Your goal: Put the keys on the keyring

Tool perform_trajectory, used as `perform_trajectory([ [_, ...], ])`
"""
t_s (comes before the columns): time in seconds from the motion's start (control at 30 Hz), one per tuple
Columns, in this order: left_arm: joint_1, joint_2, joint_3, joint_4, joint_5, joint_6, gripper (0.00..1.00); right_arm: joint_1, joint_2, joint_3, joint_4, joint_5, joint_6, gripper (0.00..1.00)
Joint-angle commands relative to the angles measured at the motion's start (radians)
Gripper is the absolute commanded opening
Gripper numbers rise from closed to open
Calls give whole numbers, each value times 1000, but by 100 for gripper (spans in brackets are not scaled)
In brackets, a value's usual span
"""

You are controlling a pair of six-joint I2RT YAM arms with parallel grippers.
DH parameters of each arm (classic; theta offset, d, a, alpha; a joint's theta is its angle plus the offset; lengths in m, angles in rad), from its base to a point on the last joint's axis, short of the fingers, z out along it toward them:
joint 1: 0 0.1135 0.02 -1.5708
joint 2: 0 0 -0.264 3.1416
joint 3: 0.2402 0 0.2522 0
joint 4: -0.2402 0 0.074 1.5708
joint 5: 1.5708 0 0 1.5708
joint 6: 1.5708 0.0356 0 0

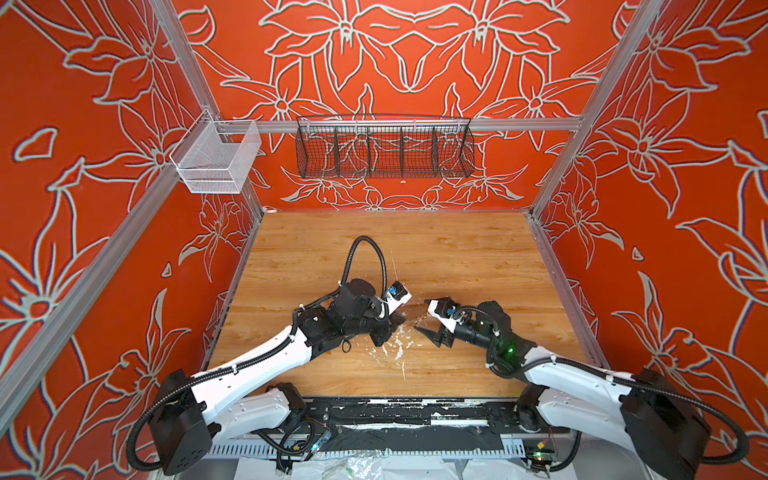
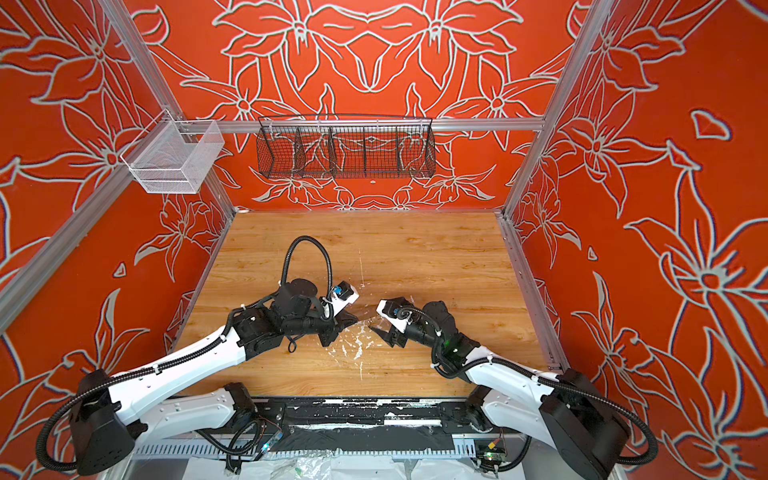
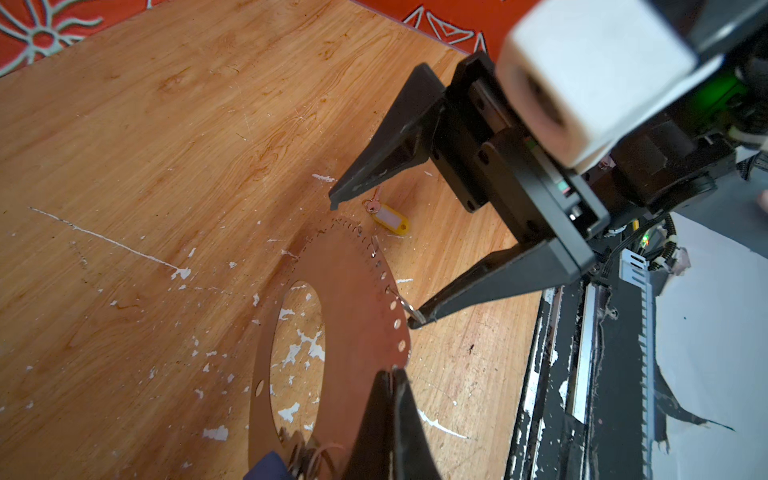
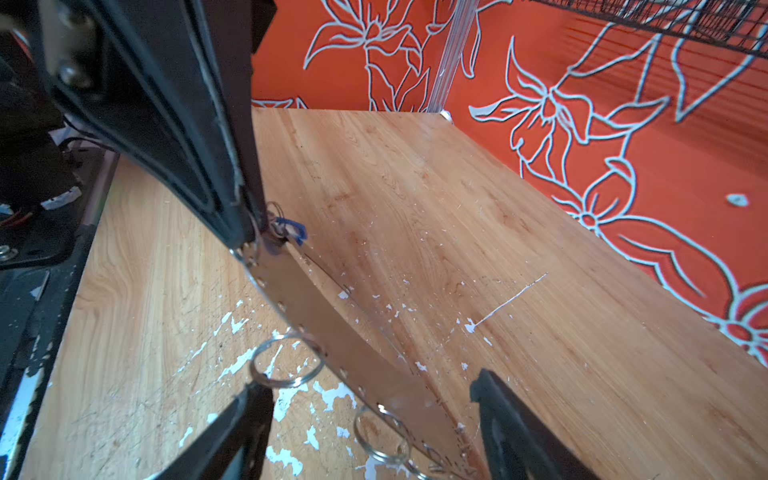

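Observation:
The keyring [image 3: 353, 291], a flat brown ring with holes and small split rings along its rim, is held tilted over the wooden table. My left gripper [image 3: 390, 372] is shut on its rim. A blue key tag [image 4: 295, 230] hangs at the rim beside the left fingers. The yellow key [image 3: 390, 218] tag lies on the table just beyond the keyring. My right gripper [image 4: 372, 399] is open and straddles the keyring's rim. One of its fingertips [image 3: 419, 318] touches a split ring [image 4: 286, 361]. In both top views the left gripper [image 1: 388, 332] faces the right gripper [image 1: 428, 332] at mid-table.
White paint chips [image 1: 395, 349] dot the wooden table [image 1: 457, 257]. A black wire basket [image 1: 384, 149] hangs on the back rail and a white mesh basket [image 1: 216, 160] on the left rail. A black strip [image 1: 399, 415] runs along the table's front edge.

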Motion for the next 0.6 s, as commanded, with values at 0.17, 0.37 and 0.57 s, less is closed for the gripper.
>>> perform_trajectory([
  [0.17,-4,-13,43,4,45,28,0,10,25,49,-49,-78,-53,74],
  [0.37,-5,-12,45,-3,62,33,0,12,14,60,-63,-117,-46,70],
  [0.57,-5,6,61,-18,85,41,0,14,6,69,-75,-164,-29,52],
])
